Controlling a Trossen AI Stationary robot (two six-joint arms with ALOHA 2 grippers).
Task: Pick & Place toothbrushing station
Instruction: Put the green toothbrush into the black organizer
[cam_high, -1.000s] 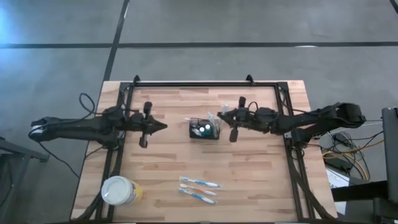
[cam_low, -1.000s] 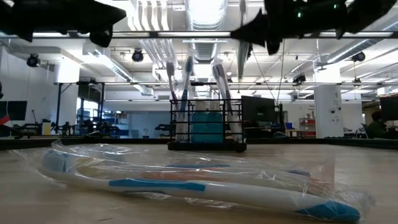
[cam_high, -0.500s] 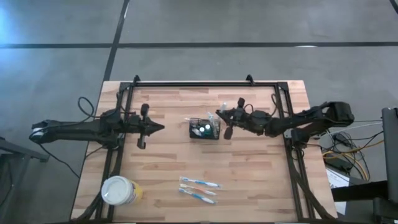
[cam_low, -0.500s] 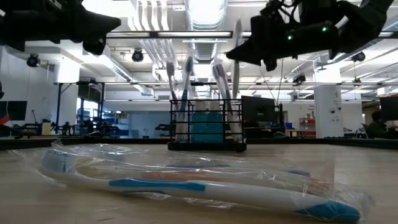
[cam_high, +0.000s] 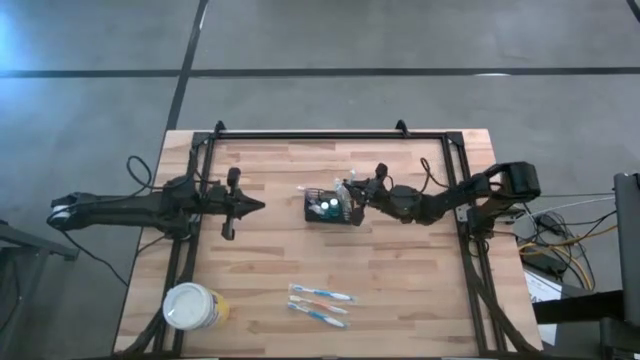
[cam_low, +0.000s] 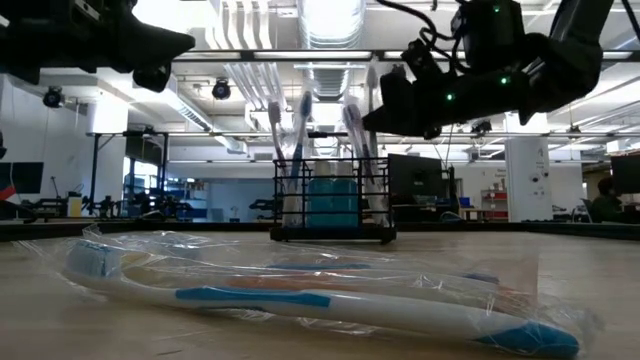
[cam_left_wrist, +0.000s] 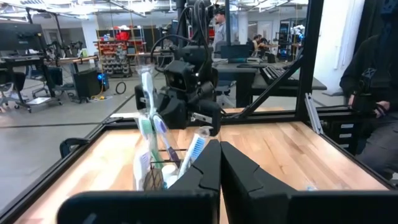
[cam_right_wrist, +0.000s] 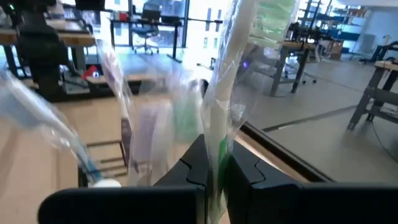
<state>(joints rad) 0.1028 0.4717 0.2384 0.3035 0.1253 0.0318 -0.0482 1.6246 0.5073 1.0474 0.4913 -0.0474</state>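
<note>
Near the middle of the counter (cam_high: 400, 265) stands the toothbrushing station (cam_high: 329, 208), its long axis across my view, brushes pointing up. I have the right gripper (cam_high: 354, 193) pinched on a wrapped toothbrush (cam_right_wrist: 233, 81) at the station's right end. I judge a sideways pull could tip the light station. My left gripper (cam_high: 258, 205) hangs nearly closed, empty, well to the left.

The right gripper (cam_high: 352, 192) is swinging in and dropping toward the toothbrushing station (cam_high: 329, 208), carrying a wrapped toothbrush (cam_right_wrist: 231, 74).
</note>
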